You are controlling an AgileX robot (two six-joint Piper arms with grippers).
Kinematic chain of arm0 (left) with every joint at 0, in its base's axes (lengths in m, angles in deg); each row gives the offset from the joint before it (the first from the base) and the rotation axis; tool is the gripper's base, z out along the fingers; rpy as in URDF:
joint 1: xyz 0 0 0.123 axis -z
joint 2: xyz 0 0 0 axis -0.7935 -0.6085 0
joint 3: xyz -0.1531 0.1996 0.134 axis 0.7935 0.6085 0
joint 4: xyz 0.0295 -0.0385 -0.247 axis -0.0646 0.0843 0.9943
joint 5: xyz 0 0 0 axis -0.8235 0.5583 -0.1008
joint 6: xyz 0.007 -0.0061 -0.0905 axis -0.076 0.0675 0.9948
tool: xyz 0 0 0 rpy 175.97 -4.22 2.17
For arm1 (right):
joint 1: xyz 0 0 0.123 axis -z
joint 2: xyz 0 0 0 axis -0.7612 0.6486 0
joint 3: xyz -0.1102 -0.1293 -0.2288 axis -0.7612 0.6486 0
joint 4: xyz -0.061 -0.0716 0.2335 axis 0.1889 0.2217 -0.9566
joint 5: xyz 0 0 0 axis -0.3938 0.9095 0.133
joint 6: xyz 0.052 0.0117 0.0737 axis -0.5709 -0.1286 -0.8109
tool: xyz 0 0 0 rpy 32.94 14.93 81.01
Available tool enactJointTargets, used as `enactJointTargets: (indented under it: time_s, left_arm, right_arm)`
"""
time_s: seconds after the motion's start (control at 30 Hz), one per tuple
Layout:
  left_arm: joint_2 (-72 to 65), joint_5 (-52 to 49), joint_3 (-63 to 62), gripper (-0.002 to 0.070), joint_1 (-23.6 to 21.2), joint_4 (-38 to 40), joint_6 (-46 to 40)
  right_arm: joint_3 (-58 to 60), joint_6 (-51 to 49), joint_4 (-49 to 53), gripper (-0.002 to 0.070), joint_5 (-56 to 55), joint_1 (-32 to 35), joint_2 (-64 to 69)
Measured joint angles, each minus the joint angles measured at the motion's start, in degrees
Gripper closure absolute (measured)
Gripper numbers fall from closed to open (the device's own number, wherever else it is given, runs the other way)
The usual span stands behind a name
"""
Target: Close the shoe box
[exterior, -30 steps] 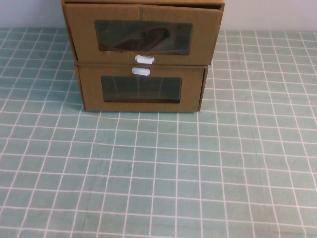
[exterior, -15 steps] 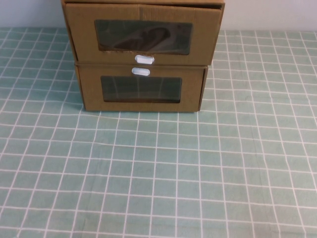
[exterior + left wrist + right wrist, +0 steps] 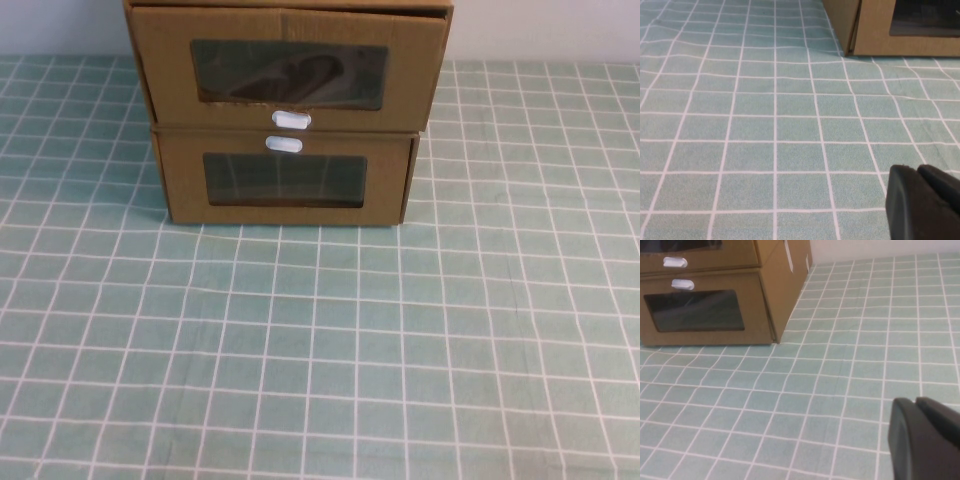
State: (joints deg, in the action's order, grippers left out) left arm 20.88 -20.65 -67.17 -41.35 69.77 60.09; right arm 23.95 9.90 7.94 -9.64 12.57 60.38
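Observation:
The shoe box [image 3: 288,70] is the upper of two stacked brown cardboard boxes at the far middle of the table. Its front panel has a clear window with a dark shoe behind it and a white pull tab [image 3: 291,119] just under the window. That panel stands slightly forward of the box beneath; it also shows in the right wrist view as the shoe box [image 3: 705,255]. Neither arm appears in the high view. My left gripper [image 3: 916,170] and right gripper [image 3: 915,401] hover low over the cloth, well short of the boxes, fingers pressed together and empty.
The lower cardboard box [image 3: 285,180] carries its white tab [image 3: 284,144] above its window; its corner shows as the lower box [image 3: 875,30] in the left wrist view. A green checked cloth [image 3: 320,340] covers the table.

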Motion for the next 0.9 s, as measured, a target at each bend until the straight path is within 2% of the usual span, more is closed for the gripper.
enactJointTargets:
  time_s: [0.17,0.3,0.53,0.7,0.9]
  left_arm:
    - [0.0,0.0,0.0,0.0680,0.0,0.0,0.0]
    - [0.0,0.0,0.0,0.0680,0.0,0.1,0.0]
    - [0.0,0.0,0.0,0.0680,0.0,0.2,0.0]
    - [0.0,0.0,0.0,0.0680,0.0,0.2,0.0]
    - [0.0,0.0,0.0,0.0680,0.0,0.2,0.0]
  right_arm:
    - [0.0,0.0,-2.2,0.0690,-3.9,2.6,0.0]
    - [0.8,0.0,-6.3,0.0690,-12.4,9.4,0.0]
    - [7.6,0.0,-6.6,0.0690,-33.2,22.8,0.0]
    - [11.3,-0.1,-7.5,0.0690,-36.2,29.4,0.0]
    - [11.8,0.8,-5.8,0.0690,-36.6,30.5,0.0]
